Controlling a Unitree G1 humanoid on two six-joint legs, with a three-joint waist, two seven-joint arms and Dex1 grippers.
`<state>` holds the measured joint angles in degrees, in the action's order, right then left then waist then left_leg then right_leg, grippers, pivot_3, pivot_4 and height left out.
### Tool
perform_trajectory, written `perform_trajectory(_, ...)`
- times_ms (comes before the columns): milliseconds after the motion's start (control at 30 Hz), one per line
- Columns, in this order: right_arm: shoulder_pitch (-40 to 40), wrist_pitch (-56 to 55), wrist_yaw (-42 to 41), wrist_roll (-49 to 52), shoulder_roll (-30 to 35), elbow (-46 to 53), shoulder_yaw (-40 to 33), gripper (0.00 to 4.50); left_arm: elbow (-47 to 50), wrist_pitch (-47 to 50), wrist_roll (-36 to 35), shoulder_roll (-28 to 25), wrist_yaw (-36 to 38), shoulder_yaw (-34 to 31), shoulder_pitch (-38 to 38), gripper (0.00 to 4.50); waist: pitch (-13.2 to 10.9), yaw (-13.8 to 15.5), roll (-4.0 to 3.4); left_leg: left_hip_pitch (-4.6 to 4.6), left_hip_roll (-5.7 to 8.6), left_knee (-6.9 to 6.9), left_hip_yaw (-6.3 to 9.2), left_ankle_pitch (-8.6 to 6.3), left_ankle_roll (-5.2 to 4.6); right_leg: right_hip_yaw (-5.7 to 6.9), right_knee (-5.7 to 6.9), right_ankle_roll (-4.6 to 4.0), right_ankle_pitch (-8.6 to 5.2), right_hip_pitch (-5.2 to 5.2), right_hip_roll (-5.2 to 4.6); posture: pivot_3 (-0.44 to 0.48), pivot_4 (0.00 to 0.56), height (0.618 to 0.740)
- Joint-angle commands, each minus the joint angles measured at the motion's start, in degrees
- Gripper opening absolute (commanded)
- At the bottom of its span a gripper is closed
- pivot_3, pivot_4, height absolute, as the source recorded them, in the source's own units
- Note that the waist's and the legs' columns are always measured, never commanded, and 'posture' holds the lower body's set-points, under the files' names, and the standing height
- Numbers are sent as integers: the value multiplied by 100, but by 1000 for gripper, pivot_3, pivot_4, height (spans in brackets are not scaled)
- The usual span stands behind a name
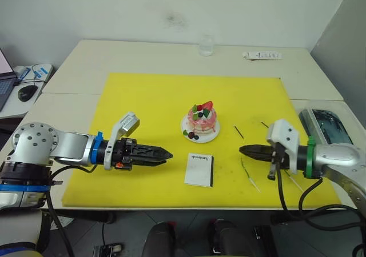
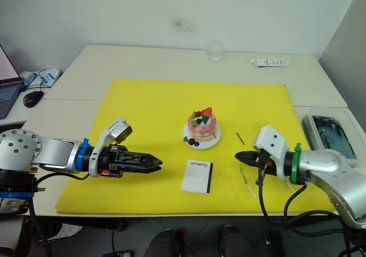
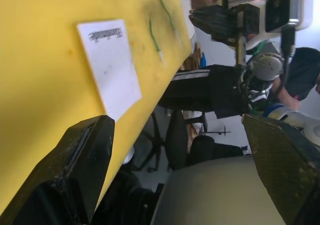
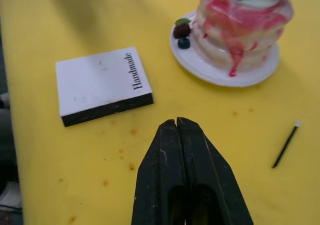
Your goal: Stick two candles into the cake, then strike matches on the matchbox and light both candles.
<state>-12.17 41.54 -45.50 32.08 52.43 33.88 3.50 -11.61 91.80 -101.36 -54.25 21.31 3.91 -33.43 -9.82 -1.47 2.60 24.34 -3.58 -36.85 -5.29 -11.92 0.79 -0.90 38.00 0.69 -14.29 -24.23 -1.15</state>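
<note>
The pink cake point(image 1: 202, 119) sits on its white plate point(image 1: 187, 125) at the middle of the yellow mat point(image 1: 154, 103). In front of it lies the white matchbox point(image 1: 199, 169). Two thin green candles point(image 1: 249, 175) point(image 3: 167, 12) lie flat near the mat's front right corner. Two short dark matches point(image 1: 238, 132) point(image 1: 265, 124) lie right of the cake. My right gripper point(image 1: 243, 150) hovers shut and empty just above the candles, pointing toward the matchbox point(image 4: 100, 82). Left of the matchbox, my left gripper point(image 1: 167, 153) is open and holds nothing.
A clear glass point(image 1: 206, 44) and a white remote point(image 1: 262, 55) stand at the table's far edge. A clear plastic container point(image 1: 326, 125) sits off the mat at the right. A mouse point(image 1: 27, 92) lies on a side desk at the left.
</note>
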Motion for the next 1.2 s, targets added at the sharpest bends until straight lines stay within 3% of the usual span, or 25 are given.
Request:
perform_trajectory(33, -177, 6, 4, -181, -38, 182, 160, 20, 97, -279, -687, -182, -601, 281, 37, 4500, 0, 4, 0, 4, 0, -1, 12, 0, 1, 6, 1, -1, -3, 0, 1, 0, 150, 740)
perform_trajectory(133, -78, 99, -25, -102, -12, 185, -40, 20, 204, -528, -1096, -358, -823, 345, 67, 4500, 0, 10, 0, 5, 1, -1, 19, 1, 1, 11, 3, -4, -5, 2, 1, 0, 150, 740)
perform_trajectory(300, 504, 548, -17, 576, -1, 516, -936, 20, 770, -623, -1108, -563, -411, 112, 257, 4500, 0, 15, 0, 6, 7, -3, 20, 1, 2, 13, 0, -4, -6, 6, 0, 0, 150, 740)
perform_trajectory(400, 874, 736, 64, 847, -21, 673, -1421, 20, 1647, -958, -566, -337, -105, -308, 491, 4500, 0, 23, 0, 6, 8, -5, 20, 1, 2, 13, -2, -3, -6, 9, -4, 0, 150, 740)
perform_trajectory(567, 1737, 867, -127, 960, 248, 891, -2067, 20, 2073, -1251, -752, -65, 194, -326, 530, 4500, 1, 101, -1, 5, 10, -12, 23, 1, 3, 14, -2, -9, -9, 14, -4, 0, 150, 740)
perform_trajectory(667, 2231, 1056, -225, 1197, 301, 1080, -2375, 592, 2224, -1348, -683, 31, 363, -322, 549, 4500, 1, 107, -1, 2, 12, -13, 23, 2, 2, 12, -1, -9, -9, 16, -3, 0, 150, 740)
perform_trajectory(800, 2729, 1021, -124, 1106, 211, 1239, -2511, 2001, 2564, -1436, -256, 138, 704, -396, 486, 4500, 1, 107, 0, 2, 13, -14, 26, 2, 2, 12, -2, -8, -9, 17, 0, 0, 150, 740)
perform_trajectory(1033, 3126, 834, 235, 804, -66, 1240, -2583, 4474, 3943, -2519, 2178, 138, 2556, -284, 364, 4500, 2, 126, 0, 3, 24, -14, 22, 2, 3, 12, -6, -15, -13, 17, 14, 0, 150, 740)
perform_trajectory(1100, 3206, 722, 216, 709, -69, 1185, -2709, 4474, 4063, -2784, 2530, 172, 2889, -283, 421, 4500, 2, 126, 0, 3, 27, -14, 18, 2, 3, 11, -7, -15, -14, 16, 14, 0, 150, 740)
perform_trajectory(1200, 3532, 323, 4, 524, -198, 1038, -3230, 4474, 4441, -3921, 3772, 299, 3522, -64, 597, 4500, 3, 142, 0, 3, 31, -14, 21, 2, 3, 9, -10, -14, -13, 18, 12, 0, 150, 740)
